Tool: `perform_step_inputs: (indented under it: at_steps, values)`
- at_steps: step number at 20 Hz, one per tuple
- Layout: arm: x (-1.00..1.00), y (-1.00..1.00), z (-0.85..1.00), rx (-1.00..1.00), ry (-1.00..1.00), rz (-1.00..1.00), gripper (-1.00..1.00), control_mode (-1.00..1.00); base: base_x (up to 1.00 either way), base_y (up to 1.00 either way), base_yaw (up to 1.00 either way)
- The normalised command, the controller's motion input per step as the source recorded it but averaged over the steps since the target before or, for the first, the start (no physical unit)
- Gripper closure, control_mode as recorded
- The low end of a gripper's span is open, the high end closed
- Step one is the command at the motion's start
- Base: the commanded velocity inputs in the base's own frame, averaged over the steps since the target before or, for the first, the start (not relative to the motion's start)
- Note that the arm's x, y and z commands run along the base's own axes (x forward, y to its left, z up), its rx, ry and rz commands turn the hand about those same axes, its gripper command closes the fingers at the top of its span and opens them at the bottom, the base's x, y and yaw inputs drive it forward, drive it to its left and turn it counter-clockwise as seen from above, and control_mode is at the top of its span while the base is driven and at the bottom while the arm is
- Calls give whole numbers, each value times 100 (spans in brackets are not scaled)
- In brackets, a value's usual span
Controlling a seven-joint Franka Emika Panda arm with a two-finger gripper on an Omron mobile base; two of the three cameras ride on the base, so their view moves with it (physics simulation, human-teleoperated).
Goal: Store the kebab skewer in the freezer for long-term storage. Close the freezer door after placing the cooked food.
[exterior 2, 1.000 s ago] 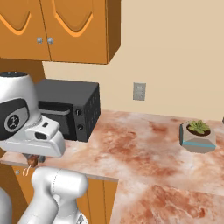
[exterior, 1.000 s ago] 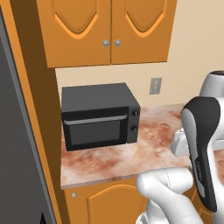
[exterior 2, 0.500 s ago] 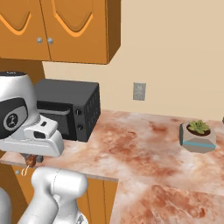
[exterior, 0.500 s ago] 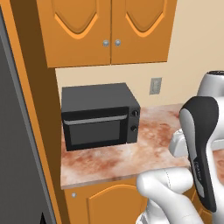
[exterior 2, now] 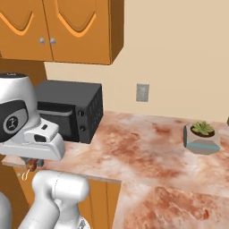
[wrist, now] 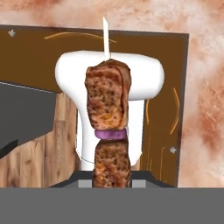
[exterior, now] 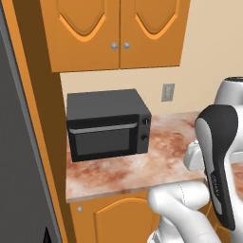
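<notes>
The kebab skewer (wrist: pixel 108 127) is clamped in my gripper (wrist: pixel 111 181), its brown meat chunks and a purple slice between them rising from between my fingers, the pale stick tip pointing away from the hand. From the right base view, a bit of it (exterior 2: pixel 31 165) pokes out under my hand, just off the front edge of the marbled counter (exterior 2: pixel 147 152) near the black microwave (exterior: pixel 107 124). A small potted succulent (exterior 2: pixel 202 136) sits well apart.
</notes>
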Motion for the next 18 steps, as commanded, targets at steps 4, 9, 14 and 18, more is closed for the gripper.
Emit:
perform_step_inputs:
  at_steps: [4, 9, 14, 18]
  values:
    - [0, 0, 0, 0, 0, 0, 100, 100, -58, 6, 2]
    - [0, 0, 0, 0, 0, 0, 100, 100, -61, 16, 4]
    - [0, 0, 0, 0, 0, 0, 100, 100, -63, 14, 3]
    - [0, 0, 0, 0, 0, 0, 100, 100, -63, 19, 3]
